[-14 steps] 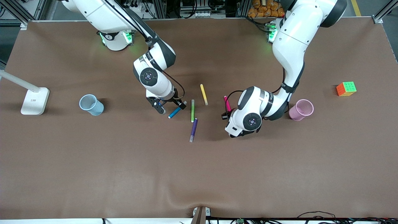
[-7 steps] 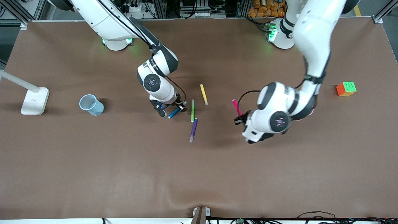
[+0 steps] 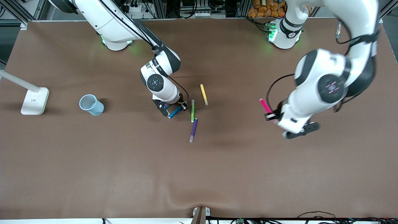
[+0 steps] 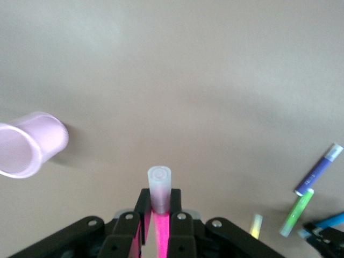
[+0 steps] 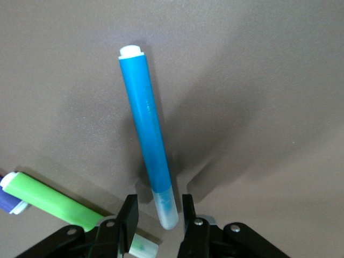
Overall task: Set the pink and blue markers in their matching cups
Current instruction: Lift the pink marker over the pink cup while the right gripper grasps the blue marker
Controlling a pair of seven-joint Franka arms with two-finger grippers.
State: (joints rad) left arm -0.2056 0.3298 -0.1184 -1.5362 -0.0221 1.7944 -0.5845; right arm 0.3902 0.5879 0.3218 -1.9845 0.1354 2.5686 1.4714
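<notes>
Now left claw (image 4: 156, 226) up over desk (image 3: 93, 161) w/ pink marker (image 3: 265, 105) clamped, pink cup (image 4: 27, 144) nearby. Right claw (image 5: 157, 215) straddles blue marker (image 5: 146, 140) lying on desk, fingers part-closed, contact unclear.

front: high, facing robots | wrists: close, downward | shared: table (image 3: 93, 174)

A wide brown matte surface (image 3: 93, 174) fills nearly the whole front view, with a shallow wrinkle at its edge nearest the front camera. A white desk lamp with a flat rectangular base (image 3: 34, 100) stands at the right arm's end. Along the robots' side run grey aluminium frame rails (image 3: 161, 8), black cables and a heap of orange objects (image 3: 264, 7).
</notes>
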